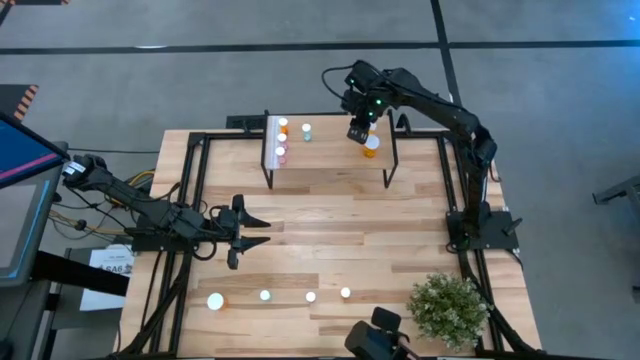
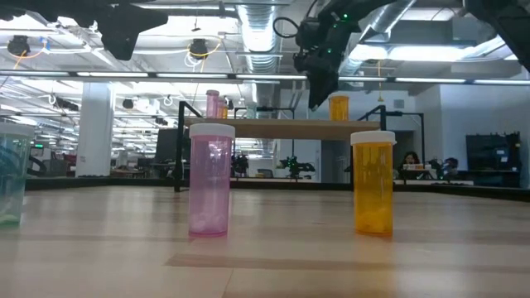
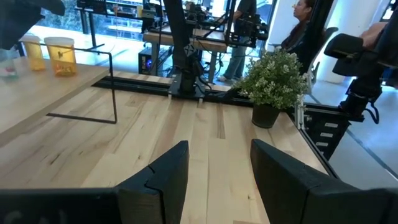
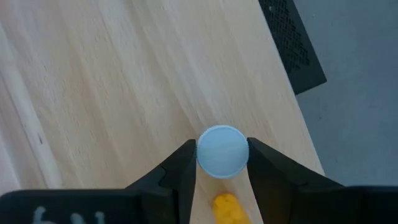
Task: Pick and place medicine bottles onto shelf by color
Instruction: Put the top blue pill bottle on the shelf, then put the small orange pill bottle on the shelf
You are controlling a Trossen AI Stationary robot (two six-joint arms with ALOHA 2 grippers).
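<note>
The shelf stands at the table's far side, with its white strip at its left end. Orange, pink and green bottles stand near the strip. My right gripper is over the shelf's right end, opening around a greenish white-capped bottle. That bottle doesn't show in the low view. My left gripper waits open and empty at the table's left middle. Several more bottles stand in a row near the front edge. My right gripper has the greenish bottle's round white cap between its two fingers, one on each side. The fingers come from above, slanting from the far side. The bottle is upright, with its base on the shelf top.
A potted plant stands at the near right corner. Pink, orange and bluish bottles stand close to the low camera. Black frame rails run along the table's sides. A person sits in the room behind.
</note>
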